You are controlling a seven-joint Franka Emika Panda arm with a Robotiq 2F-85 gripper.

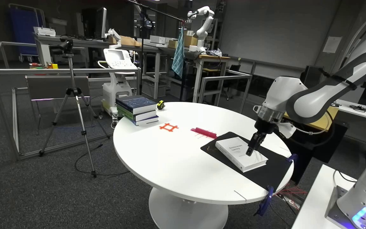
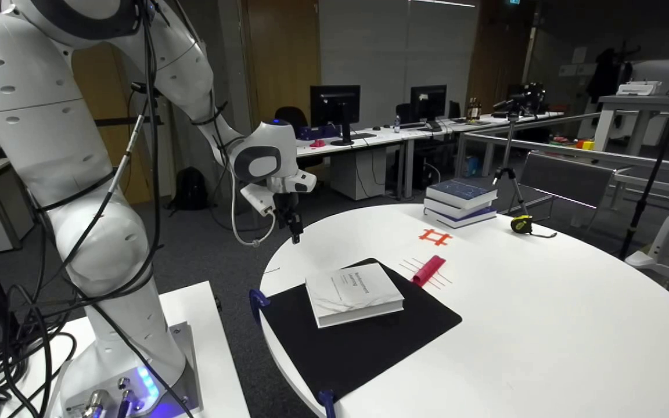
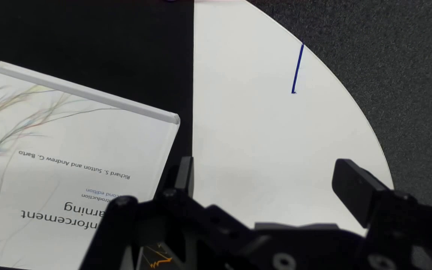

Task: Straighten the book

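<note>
The book is white with a printed cover and lies flat on the black sheet. It also shows in an exterior view and in the wrist view, where its edges stand at an angle to the sheet's edge. My gripper is open with nothing between its fingers. It hangs above the table, over the white strip beside the sheet, to one side of the book and not touching it. In an exterior view the gripper overlaps the book; in another exterior view the gripper shows apart from it.
The round white table bears a book stack, a tape measure, an orange frame and a red piece. Blue clamps hold the sheet at the table edge. The table's curved edge is near the gripper.
</note>
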